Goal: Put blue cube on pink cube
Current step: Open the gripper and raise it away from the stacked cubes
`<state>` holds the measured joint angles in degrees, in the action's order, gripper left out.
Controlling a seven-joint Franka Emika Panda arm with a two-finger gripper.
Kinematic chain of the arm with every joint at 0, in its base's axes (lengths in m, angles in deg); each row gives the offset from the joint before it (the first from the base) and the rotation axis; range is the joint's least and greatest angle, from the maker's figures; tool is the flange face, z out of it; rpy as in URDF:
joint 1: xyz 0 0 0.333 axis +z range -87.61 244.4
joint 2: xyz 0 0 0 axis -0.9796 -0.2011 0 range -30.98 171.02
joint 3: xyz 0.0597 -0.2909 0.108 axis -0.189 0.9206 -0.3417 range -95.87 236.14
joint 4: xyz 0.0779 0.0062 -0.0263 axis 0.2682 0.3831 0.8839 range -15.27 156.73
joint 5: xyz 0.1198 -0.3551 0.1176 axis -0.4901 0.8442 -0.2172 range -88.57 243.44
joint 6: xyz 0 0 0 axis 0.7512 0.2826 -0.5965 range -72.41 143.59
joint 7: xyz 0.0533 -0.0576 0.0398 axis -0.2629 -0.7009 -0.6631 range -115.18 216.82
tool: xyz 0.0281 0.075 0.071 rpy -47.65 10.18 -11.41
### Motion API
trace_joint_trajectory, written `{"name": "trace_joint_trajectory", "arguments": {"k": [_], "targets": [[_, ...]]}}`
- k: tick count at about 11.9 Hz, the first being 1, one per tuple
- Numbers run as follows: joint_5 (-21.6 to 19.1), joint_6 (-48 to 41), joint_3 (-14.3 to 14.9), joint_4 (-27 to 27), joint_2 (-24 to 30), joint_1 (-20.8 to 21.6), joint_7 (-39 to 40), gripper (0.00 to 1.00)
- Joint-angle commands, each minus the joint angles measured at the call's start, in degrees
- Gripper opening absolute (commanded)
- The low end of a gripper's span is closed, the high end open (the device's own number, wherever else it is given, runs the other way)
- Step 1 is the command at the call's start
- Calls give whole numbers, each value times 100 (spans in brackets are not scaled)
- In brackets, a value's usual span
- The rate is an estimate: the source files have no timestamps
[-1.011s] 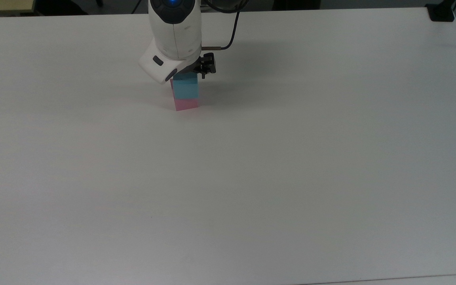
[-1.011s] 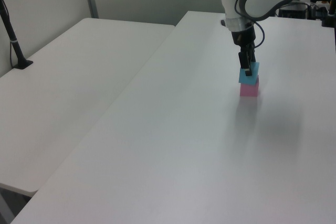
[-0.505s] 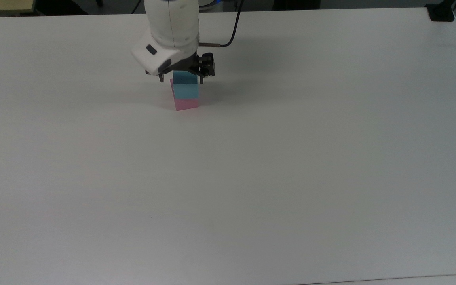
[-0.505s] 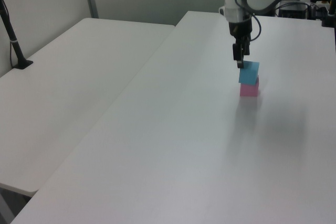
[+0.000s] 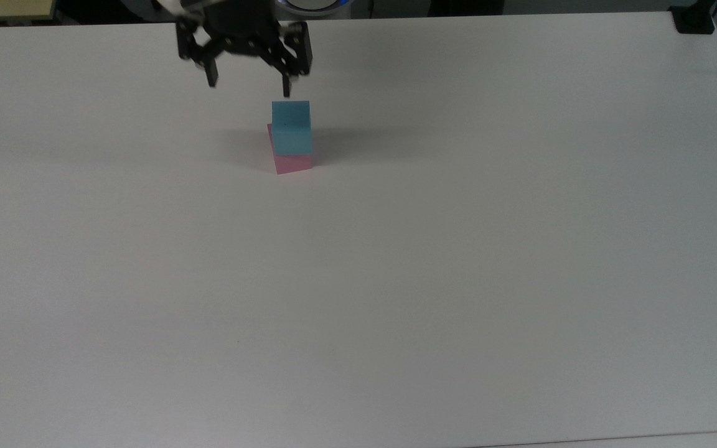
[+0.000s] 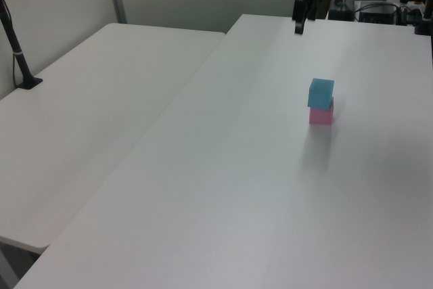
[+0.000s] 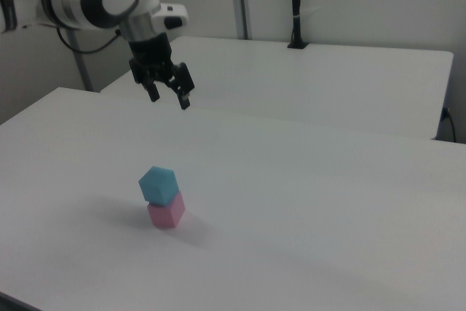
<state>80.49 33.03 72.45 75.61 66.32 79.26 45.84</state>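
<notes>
Matte and light by the look of it, the blue cube (image 5: 291, 127) is seen resting slightly askew on the pink cube (image 5: 293, 163) on the bare white table (image 5: 458, 249), best taken by two opposite flat sides, nothing obstructing, while beyond it the gripper (image 5: 248, 81) is held wide open, empty, well above.

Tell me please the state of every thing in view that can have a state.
blue cube: resting on top of the pink cube, upright, slightly turned against it, not held.
pink cube: on the table, under the blue cube.
gripper: open, empty, raised above the stack.
</notes>
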Motion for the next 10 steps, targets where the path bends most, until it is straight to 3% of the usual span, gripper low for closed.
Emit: {"name": "trace_joint_trajectory", "arguments": {"k": [1, 5, 10], "targets": [[-50, -450, -46, -355, 71, 2, -91, 100], [-498, -916, 68, -610, 89, -7, 163, 100], [-560, -987, 112, -602, 106, 2, 269, 100]]}}
